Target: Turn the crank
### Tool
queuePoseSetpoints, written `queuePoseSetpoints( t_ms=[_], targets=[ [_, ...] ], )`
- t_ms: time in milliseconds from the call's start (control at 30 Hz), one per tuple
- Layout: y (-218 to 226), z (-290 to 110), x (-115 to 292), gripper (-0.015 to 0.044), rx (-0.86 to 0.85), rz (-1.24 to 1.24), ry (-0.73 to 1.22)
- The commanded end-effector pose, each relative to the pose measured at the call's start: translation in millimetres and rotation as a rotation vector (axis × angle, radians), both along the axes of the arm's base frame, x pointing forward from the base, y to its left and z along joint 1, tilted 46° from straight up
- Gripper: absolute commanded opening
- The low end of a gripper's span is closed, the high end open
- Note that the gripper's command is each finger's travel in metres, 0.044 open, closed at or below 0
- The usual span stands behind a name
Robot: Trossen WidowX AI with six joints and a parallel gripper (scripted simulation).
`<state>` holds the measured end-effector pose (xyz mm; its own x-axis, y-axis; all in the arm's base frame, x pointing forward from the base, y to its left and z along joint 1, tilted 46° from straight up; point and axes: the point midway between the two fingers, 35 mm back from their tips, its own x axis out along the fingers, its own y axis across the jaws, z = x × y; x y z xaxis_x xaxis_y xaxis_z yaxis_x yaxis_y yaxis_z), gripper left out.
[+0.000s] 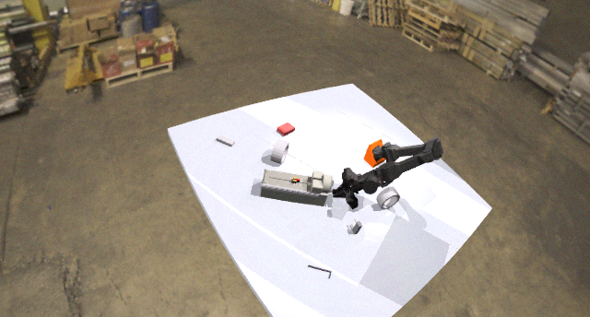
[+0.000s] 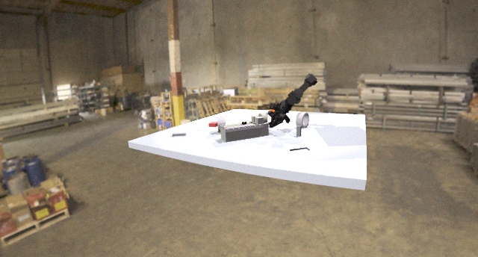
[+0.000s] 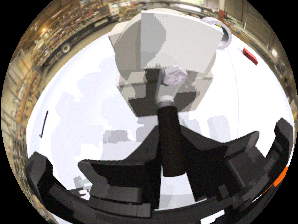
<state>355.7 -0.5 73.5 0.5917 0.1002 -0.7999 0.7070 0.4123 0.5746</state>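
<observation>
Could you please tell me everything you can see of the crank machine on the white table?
The machine is a long grey box lying flat near the middle of the table. Its side looks dark grey and its top lighter, carrying a slide with a small red pointer. A pale, rounded housing sits at the end nearest the arm. The hand is shut on the handle, a dark bar, at that end. The brass marks are too small to tell.
</observation>
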Motion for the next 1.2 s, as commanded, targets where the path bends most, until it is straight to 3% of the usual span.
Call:
queuePoseSetpoints(
  t_ms=[0,1167],
  targets=[
    [-3,-6,-6,0.0000,-0.004,-0.006,0.024],
    [-15,-9,-19,0.0000,-0.004,-0.006,0.025]
  ],
)
